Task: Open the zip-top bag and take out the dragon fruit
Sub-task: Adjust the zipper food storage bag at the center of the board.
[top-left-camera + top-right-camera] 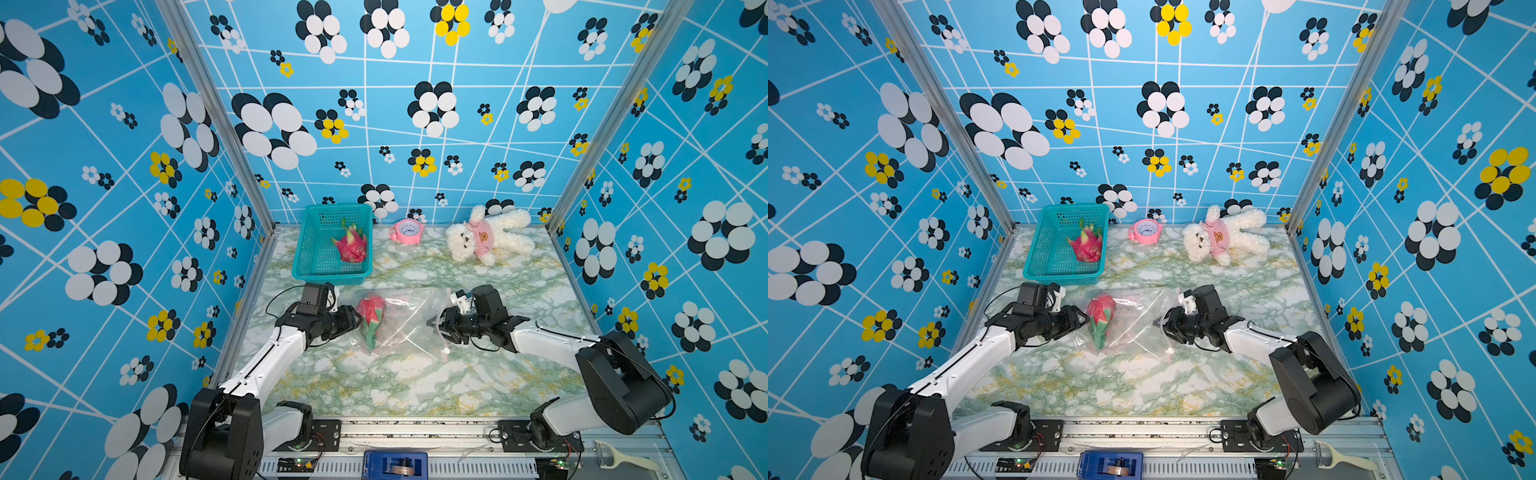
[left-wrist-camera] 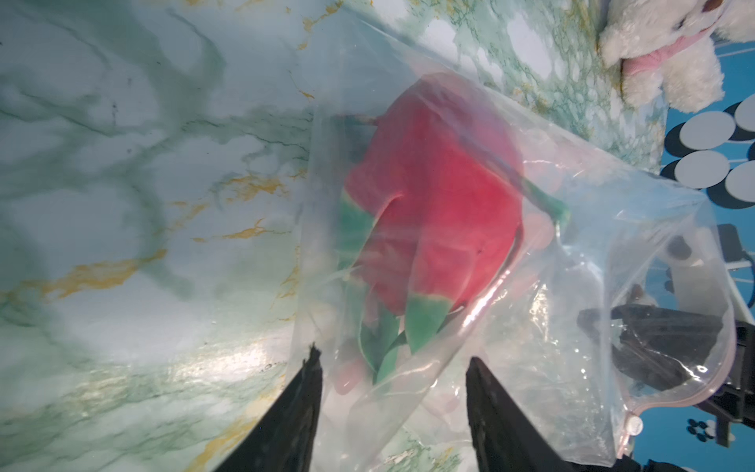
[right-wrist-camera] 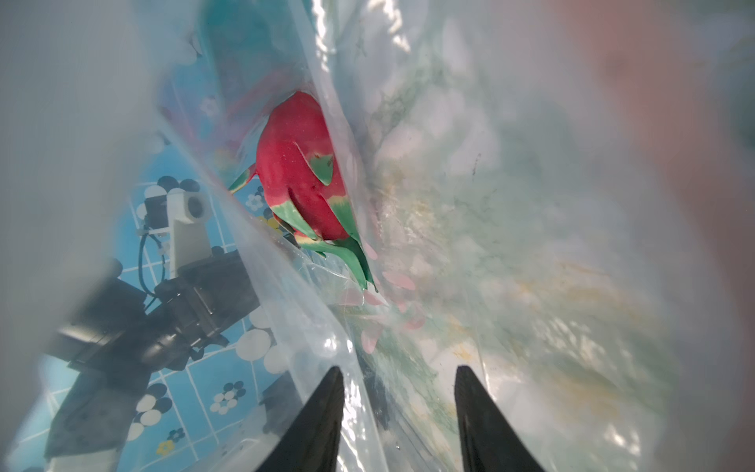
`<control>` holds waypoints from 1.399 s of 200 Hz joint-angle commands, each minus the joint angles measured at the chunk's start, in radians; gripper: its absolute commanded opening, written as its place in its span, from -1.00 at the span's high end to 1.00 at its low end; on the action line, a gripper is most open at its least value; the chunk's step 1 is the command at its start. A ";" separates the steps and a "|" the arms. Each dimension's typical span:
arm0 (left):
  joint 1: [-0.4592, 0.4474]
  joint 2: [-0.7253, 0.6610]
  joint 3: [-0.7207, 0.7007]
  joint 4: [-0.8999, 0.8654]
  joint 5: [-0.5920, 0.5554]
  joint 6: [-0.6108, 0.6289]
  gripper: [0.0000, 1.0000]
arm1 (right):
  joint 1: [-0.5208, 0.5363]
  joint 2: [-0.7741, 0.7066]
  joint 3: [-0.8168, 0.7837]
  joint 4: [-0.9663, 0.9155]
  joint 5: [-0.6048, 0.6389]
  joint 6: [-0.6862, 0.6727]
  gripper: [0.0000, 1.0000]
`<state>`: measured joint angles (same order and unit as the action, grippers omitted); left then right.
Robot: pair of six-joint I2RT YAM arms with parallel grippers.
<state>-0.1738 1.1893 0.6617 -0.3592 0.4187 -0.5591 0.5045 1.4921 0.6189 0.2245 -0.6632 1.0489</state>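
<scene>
Lying between the left gripper (image 1: 356,322) and right gripper (image 1: 433,323), both spread, the bag (image 1: 409,322) holds the dragon fruit (image 1: 371,316) at the left gripper's end, so reaching in could shove the unpinned bag away.

- This is a robot test booth in a lab (not a home or a shop).
- Blue walls (image 1: 374,137) with printed flowers close it in on the left, right and far sides. Bare metal posts (image 1: 216,108) stand in the far corners.
- The left arm (image 1: 270,361) and the right arm (image 1: 548,338) are robot arms, fixed to a metal rail (image 1: 415,428) at the near edge.
- The table (image 1: 415,382) has a marble-look top. A teddy bear (image 1: 486,237), a pink clock (image 1: 407,231) and a teal basket (image 1: 316,253) sit at its far side.
</scene>
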 commanded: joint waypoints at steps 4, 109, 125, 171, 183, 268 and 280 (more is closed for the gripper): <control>0.016 -0.002 -0.019 0.002 -0.006 0.021 0.03 | 0.036 0.045 0.044 0.041 -0.022 0.017 0.03; 0.036 0.128 0.065 -0.013 0.065 0.087 1.00 | 0.118 0.165 0.200 -0.057 0.079 -0.023 0.06; 0.037 0.095 0.078 -0.032 0.072 0.071 1.00 | 0.117 0.161 0.202 -0.109 0.114 -0.057 0.11; 0.018 -0.029 0.134 -0.122 0.048 0.022 1.00 | 0.115 0.206 0.176 -0.113 0.138 -0.062 0.15; 0.000 -0.049 0.153 -0.143 0.029 0.023 1.00 | 0.111 0.203 0.166 -0.111 0.140 -0.063 0.13; -0.025 -0.030 0.185 -0.172 -0.018 0.060 1.00 | 0.045 -0.108 -0.118 0.073 0.096 -0.011 -0.03; -0.030 -0.021 0.185 -0.170 -0.020 0.063 1.00 | 0.044 -0.126 -0.116 0.068 0.091 -0.014 -0.03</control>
<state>-0.1886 1.1488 0.8181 -0.5304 0.4099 -0.5228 0.5510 1.4101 0.5102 0.2287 -0.5407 1.0245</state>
